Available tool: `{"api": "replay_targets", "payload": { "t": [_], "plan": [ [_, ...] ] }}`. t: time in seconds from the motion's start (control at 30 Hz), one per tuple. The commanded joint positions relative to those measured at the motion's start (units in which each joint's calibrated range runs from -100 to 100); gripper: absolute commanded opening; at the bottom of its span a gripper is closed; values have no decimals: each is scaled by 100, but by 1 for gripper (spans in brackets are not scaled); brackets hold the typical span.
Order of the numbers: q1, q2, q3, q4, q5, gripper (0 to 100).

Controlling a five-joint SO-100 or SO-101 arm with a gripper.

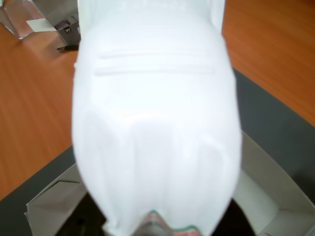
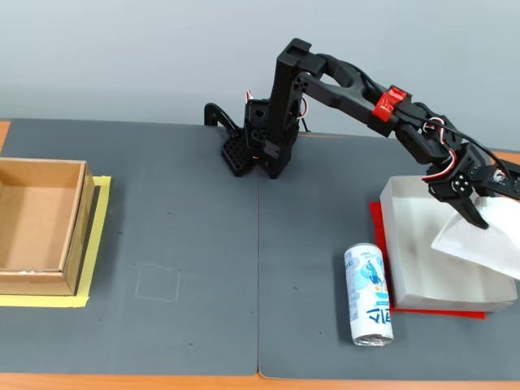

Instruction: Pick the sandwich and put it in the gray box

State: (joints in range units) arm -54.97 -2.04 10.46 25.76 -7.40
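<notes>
Sandwich [image 2: 481, 241] count is one, a white wedge pack, and it's clamped in my gripper [image 2: 478, 213] right over the gray box [image 2: 422, 280] at the right edge of the fixed view, tilted and partly cut off by the frame so I can't see its far end. There's one gray box too, a shallow pale tray sitting on a red sheet [image 2: 379, 244]. Also one white-and-blue can [image 2: 368, 296] lying on its side just left of the tray, its long axis running roughly parallel to the tray's left wall, close beside it. One deeper brown cardboard box [image 2: 36, 225] sits well apart on the far left, on yellow tape [image 2: 96, 236]. All of it's on a dark gray mat [image 2: 203, 244] over an orange-brown table [image 1: 275, 44]. In the wrist view the sandwich [image 1: 155, 128] fills nearly everything, long axis running up and down the frame, a bit of printed colour at the bottom end, with the tray's walls [image 1: 275, 187] peeking out on both sides below. Some clear plastic stuff [image 1: 22, 22] sits top left on the table, too blurry to identify.
</notes>
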Motion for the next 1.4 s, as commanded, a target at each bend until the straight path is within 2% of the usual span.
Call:
{"api": "replay_targets", "payload": {
  "t": [0.0,0.33,0.5,0.57,0.9,1.37],
  "plan": [
    [63,-55,-246,-93,34,2],
    [63,39,-237,-50,44,4],
    [63,39,-228,-50,50,22],
    [63,39,-228,-50,50,24],
    [70,-29,-228,-50,50,16],
    [391,-334,-228,-50,232,16]
  ]
}}
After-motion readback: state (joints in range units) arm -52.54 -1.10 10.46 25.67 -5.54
